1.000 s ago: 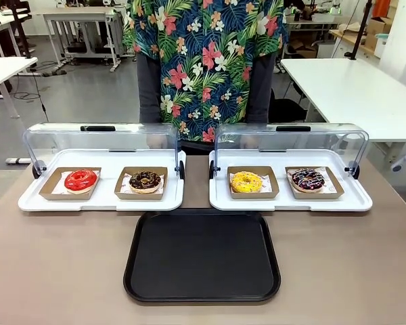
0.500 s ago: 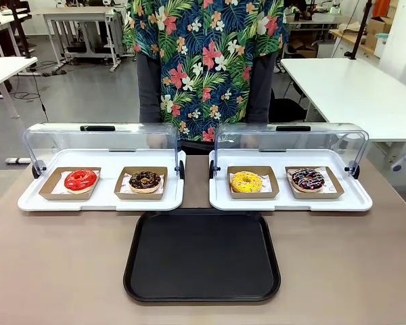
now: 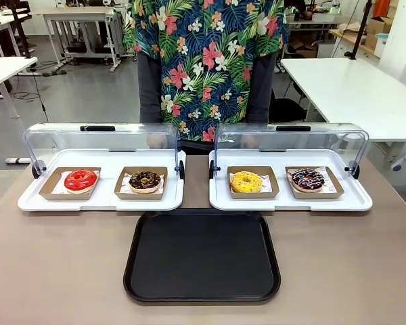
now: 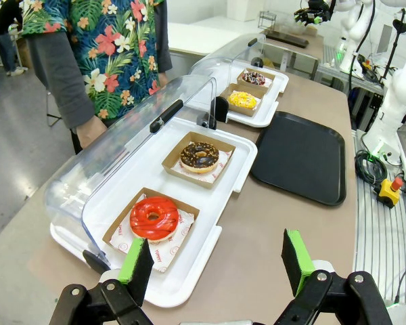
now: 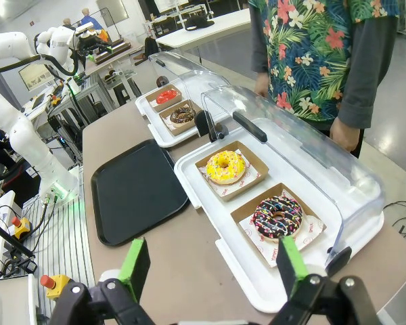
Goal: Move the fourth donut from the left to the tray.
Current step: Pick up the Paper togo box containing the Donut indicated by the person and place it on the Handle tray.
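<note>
The fourth donut (image 3: pixel 308 179) (image 5: pixel 278 216) (image 4: pixel 254 78) is dark chocolate with pink and white sprinkles, sitting in a small brown cardboard tray at the right end of the right white display tray. The black tray (image 3: pixel 202 255) (image 5: pixel 138 189) (image 4: pixel 300 156) lies bare on the near side of the table, centred. My right gripper (image 5: pixel 213 267) hangs open above the table's right end, the donut ahead of it and to the left. My left gripper (image 4: pixel 216 261) is open too, above the left end near the red donut (image 4: pixel 153 218).
Left to right sit a red donut (image 3: pixel 80 180), a crumb-topped chocolate donut (image 3: pixel 145 180) and a yellow donut (image 3: pixel 247 181), each in a cardboard tray. Both white display trays (image 3: pixel 101 200) have clear lids raised at the back. A person in a floral shirt (image 3: pixel 203 61) stands behind.
</note>
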You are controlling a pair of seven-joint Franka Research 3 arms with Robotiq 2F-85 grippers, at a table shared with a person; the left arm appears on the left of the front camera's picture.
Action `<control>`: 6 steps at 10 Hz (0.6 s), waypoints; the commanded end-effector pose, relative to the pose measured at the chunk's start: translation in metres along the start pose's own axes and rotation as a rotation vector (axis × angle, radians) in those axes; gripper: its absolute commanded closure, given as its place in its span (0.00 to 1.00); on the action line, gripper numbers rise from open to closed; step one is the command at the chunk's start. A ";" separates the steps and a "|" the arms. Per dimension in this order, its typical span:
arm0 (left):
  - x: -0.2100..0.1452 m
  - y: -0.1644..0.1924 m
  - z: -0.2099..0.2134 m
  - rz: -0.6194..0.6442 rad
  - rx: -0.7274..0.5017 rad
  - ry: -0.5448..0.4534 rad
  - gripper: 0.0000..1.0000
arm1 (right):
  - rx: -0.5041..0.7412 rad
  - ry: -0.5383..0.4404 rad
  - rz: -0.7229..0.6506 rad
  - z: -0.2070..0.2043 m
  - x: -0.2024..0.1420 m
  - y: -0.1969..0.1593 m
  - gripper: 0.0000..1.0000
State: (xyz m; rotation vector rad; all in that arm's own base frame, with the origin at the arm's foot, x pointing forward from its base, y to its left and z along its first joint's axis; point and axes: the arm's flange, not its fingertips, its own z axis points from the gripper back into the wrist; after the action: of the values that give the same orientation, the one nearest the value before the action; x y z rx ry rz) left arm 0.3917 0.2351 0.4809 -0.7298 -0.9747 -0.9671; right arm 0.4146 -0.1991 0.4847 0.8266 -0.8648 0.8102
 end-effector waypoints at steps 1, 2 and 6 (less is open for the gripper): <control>0.001 -0.001 0.001 0.006 -0.009 -0.008 0.00 | 0.002 -0.025 0.014 -0.002 0.002 0.000 0.00; 0.001 -0.001 0.001 0.006 -0.009 -0.008 0.00 | 0.002 -0.025 0.014 -0.002 0.002 0.000 0.00; 0.001 -0.001 0.001 0.006 -0.009 -0.008 0.00 | 0.002 -0.025 0.014 -0.002 0.002 0.000 0.00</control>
State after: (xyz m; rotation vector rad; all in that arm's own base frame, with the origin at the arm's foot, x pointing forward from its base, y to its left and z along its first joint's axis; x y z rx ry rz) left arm 0.3917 0.2351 0.4809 -0.7298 -0.9747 -0.9671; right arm 0.4146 -0.1991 0.4847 0.8266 -0.8648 0.8103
